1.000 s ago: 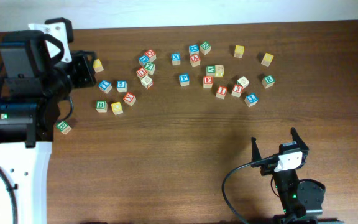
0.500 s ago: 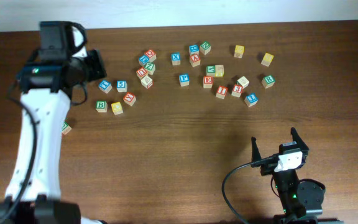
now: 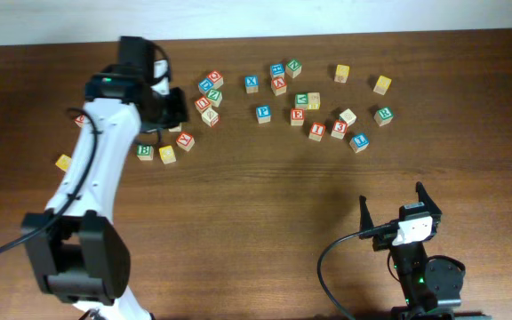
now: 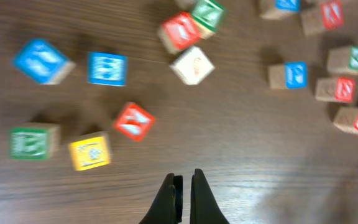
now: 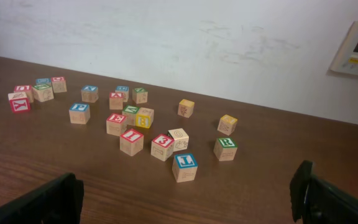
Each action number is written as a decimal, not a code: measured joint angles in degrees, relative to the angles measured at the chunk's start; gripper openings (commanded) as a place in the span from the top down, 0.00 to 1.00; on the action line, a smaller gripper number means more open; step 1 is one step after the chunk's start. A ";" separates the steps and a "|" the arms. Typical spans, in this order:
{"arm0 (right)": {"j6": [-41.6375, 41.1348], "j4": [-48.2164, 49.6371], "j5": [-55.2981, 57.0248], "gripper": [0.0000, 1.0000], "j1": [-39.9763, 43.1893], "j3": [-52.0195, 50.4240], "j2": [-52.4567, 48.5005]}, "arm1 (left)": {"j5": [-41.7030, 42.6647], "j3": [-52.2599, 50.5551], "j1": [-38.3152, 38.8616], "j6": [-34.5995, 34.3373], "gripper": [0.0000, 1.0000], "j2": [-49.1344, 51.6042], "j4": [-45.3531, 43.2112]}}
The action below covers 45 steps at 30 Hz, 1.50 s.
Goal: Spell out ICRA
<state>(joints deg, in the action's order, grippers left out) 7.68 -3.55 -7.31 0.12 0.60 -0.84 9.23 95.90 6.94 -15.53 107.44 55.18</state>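
My left gripper (image 4: 183,185) is pressed together, empty; my right gripper (image 3: 392,204) stands spread. Nothing spelled yet: I (image 5: 131,142) and R (image 5: 226,148) lie scattered, unplaced.

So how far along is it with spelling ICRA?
Nothing looks done: the red I and green R lie scattered, no word lined up. In hand: the left end effector hovers shut and empty over the left cluster of blocks; the right end effector sits open. Left: placing all four letters.

Left gripper (image 4: 183,179) pinched closed — left arm (image 3: 87,164) extended forward, right gripper (image 3: 390,199) spread wide
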 measured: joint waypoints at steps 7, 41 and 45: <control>0.00 0.00 0.00 0.02 0.00 0.00 0.00 | 0.00 0.00 5.44 -0.13 1.00 3.58 -0.04; 0.02 0.00 0.00 0.02 0.00 0.00 0.00 | -0.09 0.17 13.64 0.17 1.00 9.64 -2.84; 0.02 0.00 0.00 0.02 0.00 0.00 0.00 | -0.24 6.54 17.94 2.05 1.00 10.23 -0.50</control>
<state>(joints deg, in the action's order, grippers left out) 7.70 -3.55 -7.31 0.12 0.60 -0.84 8.99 102.43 24.88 -13.47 117.67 54.68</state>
